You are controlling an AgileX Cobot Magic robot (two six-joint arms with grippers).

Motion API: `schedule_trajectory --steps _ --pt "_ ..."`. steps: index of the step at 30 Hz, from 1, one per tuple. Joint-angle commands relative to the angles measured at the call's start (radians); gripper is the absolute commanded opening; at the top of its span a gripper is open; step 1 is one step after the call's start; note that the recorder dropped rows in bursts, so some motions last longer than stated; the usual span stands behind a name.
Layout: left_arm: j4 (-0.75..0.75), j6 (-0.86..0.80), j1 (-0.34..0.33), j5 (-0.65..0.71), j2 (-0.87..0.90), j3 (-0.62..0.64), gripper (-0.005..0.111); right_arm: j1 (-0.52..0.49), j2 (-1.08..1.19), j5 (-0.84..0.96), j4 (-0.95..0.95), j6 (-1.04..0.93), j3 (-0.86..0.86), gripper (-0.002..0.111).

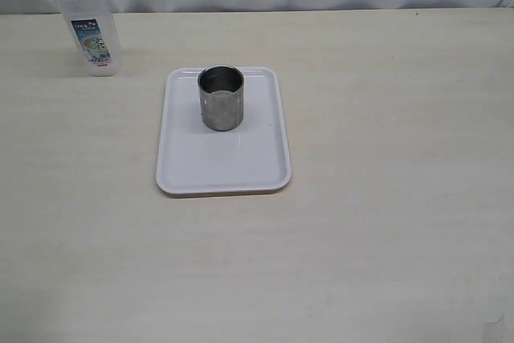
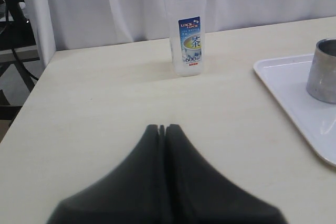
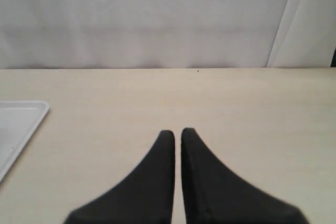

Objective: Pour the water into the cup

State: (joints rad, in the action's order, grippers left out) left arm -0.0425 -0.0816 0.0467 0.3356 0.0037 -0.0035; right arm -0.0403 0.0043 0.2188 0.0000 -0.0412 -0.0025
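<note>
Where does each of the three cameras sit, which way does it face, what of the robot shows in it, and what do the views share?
Exterior view: high above the table, looking down on the tray, the cup on it and the jug off it; no robot part shows.
Left wrist view: low over the table, facing the jug; the shut left gripper shows.
Right wrist view: low, facing across the table to a white curtain; the shut right gripper shows.
Shared: exterior and left wrist views both show jug, cup and tray.
</note>
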Motion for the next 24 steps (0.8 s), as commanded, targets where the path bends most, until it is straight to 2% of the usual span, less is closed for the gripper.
schedule_trajectory --steps 1,24 --pt "0.0 0.004 -0.001 -0.013 -0.004 0.003 0.0 -0.006 -0.004 0.071 -0.012 0.01 0.003 0.004" --pt "0.0 0.004 -0.001 -0.013 -0.004 0.003 0.0 -0.006 -0.004 0.122 -0.015 0.011 0.003 0.004"
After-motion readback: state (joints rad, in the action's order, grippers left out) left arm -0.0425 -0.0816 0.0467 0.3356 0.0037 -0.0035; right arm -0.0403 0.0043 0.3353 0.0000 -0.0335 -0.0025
